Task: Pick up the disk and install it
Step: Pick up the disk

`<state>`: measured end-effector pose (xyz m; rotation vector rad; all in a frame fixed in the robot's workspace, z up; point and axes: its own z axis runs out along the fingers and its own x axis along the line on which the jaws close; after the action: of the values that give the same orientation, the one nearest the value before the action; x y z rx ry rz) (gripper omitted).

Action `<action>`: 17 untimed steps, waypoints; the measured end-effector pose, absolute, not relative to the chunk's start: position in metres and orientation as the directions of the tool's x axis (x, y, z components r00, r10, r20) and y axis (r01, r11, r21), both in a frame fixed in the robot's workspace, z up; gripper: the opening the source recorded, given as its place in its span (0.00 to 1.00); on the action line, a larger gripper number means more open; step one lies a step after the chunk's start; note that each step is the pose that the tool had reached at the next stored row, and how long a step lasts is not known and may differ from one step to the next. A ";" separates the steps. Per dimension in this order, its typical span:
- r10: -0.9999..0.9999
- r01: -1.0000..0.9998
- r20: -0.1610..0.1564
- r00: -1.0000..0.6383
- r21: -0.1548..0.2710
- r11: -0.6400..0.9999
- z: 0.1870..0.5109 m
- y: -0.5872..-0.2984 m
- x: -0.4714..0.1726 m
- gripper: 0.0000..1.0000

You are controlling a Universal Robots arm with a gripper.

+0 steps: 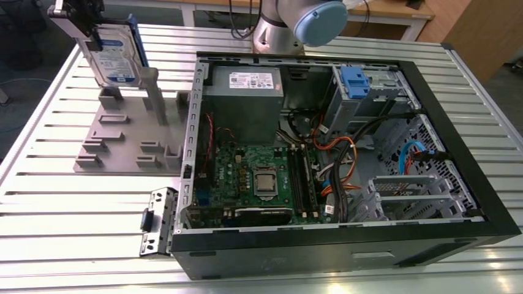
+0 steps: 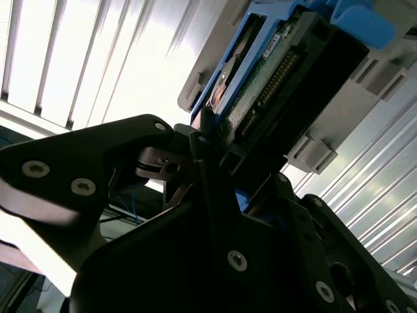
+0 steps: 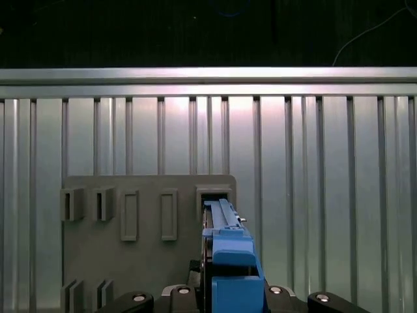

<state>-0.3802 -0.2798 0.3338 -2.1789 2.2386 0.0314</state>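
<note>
Disk (image 1: 112,58) upright, blue bracket around edges, held at exterior view's upper left, well apart from open computer case (image 1: 457,153). Gripper (image 1: 79,24) clamped on its top end; in second wrist view black fingers (image 2: 203,140) closed against disk (image 2: 273,72) edge. Below it, grey slotted fixture (image 1: 122,147) on slatted metal table (image 1: 65,208); disk's lower edge near fixture posts, contact unclear. First wrist view: disk (image 3: 228,261) over fixture (image 3: 130,261).

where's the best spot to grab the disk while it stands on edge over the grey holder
At its upper end, coming from above, pinching the two broad flat faces. The disk stands upright on its narrow edge with its lower end at the grey holder, so the top is the open end. The gripper seems to clamp it there.
</note>
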 end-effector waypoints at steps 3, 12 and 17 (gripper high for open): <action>-0.999 -1.000 -0.027 -0.027 0.002 0.027 0.337 -0.280 -0.380 0.36; -0.999 -1.000 -0.027 -0.027 0.002 0.027 0.345 -0.280 -0.380 0.36; -0.999 -1.000 -0.027 -0.027 0.002 0.027 0.350 -0.280 -0.380 0.36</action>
<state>-0.3803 -0.2798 0.3496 -2.1790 2.2386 0.0315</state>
